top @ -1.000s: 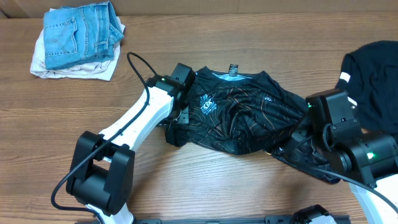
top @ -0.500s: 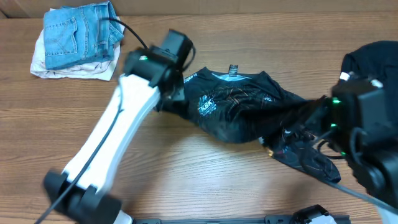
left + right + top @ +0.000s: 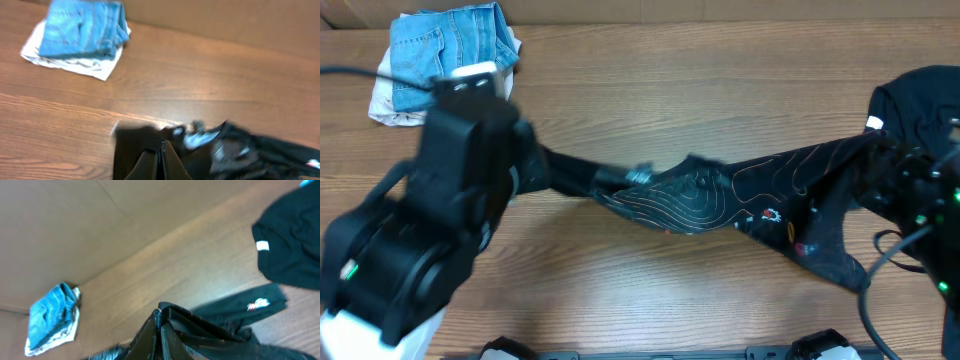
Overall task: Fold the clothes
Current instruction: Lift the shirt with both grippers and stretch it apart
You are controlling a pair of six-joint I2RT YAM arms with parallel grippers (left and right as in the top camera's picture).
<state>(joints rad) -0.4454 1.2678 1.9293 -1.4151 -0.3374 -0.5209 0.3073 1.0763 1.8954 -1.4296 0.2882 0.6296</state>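
The jersey [image 3: 700, 195], bunched at mid-table a second ago, is now drawn out into a long band hanging above the table [image 3: 670, 90], running from the raised left arm across to the right edge. The left tool [image 3: 161, 159] and right tool [image 3: 160, 322] are each pressed together on an end of the cloth. This looks like shaking it open, with folding not yet begun.

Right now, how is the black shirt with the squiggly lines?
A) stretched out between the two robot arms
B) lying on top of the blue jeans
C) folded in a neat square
A: the jersey spans the table as a long stretched band, with one end pinched in the left jaws and the other end in the right jaws.
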